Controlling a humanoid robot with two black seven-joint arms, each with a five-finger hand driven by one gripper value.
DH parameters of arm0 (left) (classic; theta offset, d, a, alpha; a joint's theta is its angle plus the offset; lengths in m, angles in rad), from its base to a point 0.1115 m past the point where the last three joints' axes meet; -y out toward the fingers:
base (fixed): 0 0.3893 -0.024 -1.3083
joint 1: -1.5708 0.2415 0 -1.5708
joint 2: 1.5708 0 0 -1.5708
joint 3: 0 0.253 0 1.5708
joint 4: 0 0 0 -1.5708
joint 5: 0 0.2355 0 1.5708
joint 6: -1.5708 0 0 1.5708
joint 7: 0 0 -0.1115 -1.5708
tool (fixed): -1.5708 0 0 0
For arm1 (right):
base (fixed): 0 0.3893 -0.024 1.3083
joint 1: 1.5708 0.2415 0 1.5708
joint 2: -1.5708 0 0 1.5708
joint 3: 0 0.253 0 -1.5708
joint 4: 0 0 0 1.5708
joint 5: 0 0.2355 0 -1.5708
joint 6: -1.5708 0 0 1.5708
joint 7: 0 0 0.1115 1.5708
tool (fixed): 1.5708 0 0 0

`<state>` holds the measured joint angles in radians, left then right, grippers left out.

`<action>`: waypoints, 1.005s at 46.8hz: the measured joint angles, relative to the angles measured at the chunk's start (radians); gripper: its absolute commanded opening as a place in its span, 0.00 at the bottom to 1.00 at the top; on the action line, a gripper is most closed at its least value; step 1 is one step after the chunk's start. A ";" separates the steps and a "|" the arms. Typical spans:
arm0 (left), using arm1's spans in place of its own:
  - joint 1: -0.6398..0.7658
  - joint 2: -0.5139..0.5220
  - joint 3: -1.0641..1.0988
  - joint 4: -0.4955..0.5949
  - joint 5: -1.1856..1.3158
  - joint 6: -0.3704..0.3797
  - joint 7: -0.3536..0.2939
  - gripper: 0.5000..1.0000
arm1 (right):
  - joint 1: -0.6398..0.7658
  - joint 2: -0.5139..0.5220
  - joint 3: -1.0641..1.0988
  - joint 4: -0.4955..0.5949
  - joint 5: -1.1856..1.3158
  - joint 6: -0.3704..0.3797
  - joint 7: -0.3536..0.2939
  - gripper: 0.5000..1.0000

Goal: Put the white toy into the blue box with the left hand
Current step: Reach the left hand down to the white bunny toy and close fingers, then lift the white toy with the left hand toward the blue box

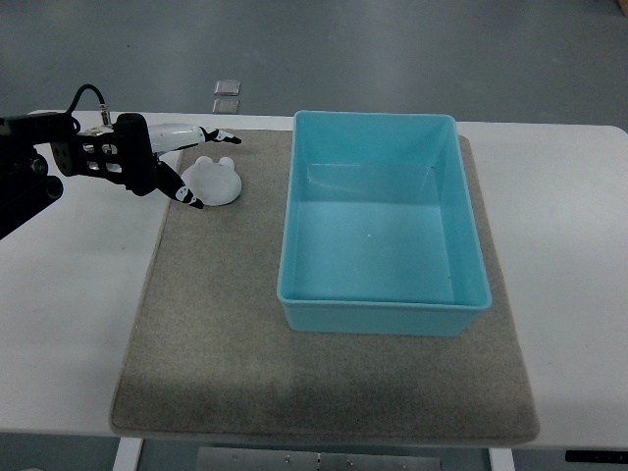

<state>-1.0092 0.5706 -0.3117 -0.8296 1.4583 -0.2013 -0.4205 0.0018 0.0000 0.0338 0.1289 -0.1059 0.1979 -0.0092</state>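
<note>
Grey mat [216, 324] bears unlabelled blue box [383, 294], white toy [214, 181].

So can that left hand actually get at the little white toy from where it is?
Probably yes. The left hand is right beside the white toy, fingers spread on either side of it, with nothing between them on the mat.

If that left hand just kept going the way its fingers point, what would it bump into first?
Probably the small white plastic toy on the grey mat, right beside the left hand. Behind it sits the light blue plastic box. Hand height is unclear.
</note>
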 measured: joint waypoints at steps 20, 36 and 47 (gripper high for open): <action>0.000 -0.042 0.017 0.043 0.040 0.004 0.003 0.65 | -0.001 0.000 0.000 0.000 0.000 0.000 0.000 0.87; 0.000 -0.032 0.018 0.049 0.045 0.004 0.002 0.09 | 0.000 0.000 0.000 0.000 0.000 0.000 0.000 0.87; -0.001 -0.031 0.019 0.051 0.043 0.004 0.002 0.00 | 0.000 0.000 0.000 0.000 0.000 0.000 0.000 0.87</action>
<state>-1.0097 0.5399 -0.2930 -0.7785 1.5011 -0.1977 -0.4185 0.0015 0.0000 0.0338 0.1289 -0.1058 0.1979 -0.0092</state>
